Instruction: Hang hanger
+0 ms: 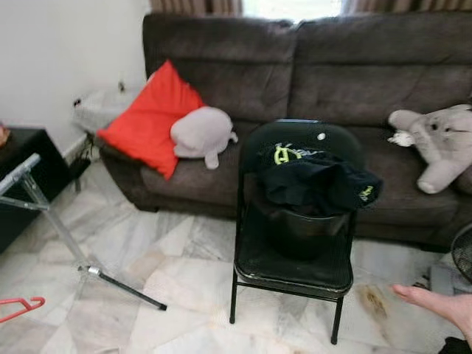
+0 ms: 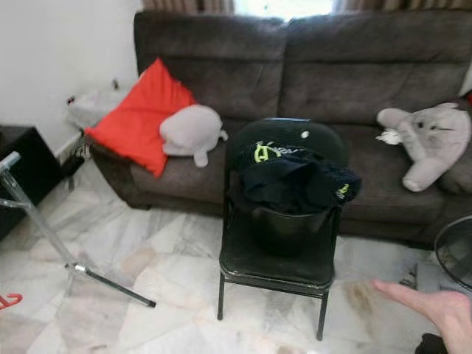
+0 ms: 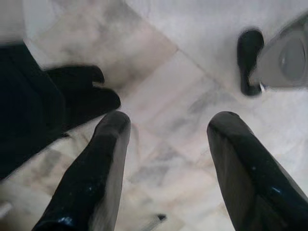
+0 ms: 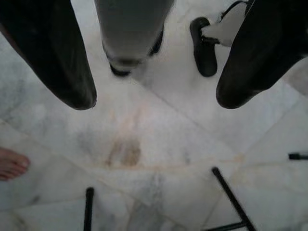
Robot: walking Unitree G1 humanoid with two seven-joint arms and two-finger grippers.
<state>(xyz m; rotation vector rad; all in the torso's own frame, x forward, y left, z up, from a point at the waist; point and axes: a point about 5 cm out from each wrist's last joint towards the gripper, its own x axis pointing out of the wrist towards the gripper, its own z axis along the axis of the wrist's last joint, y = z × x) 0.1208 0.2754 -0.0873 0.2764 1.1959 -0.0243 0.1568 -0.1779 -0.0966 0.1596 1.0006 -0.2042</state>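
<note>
The red hanger [image 1: 21, 307] hangs above the marble floor [image 1: 177, 265] at about 8 o'clock in the head views, partly cut by the frame edge, near the metal rack leg [image 1: 70, 247] that slants across the tiles. Toward 10 o'clock a red cushion [image 1: 151, 118] and a grey plush [image 1: 200, 133] rest on the brown sofa [image 1: 324, 74]. At centre stands a black folding chair [image 1: 295, 243] carrying a black bucket [image 1: 304, 230] draped with dark clothing [image 1: 317, 181] — a grey stuffed toy [image 1: 435, 144] sits at 3 o'clock. A person's hand shows at 4 o'clock.

The left gripper [image 3: 168, 159] hangs over the floor, fingers spread wide, holding nothing. The right gripper [image 4: 154, 98] — likewise wide apart and empty — hangs above the tiles.
</note>
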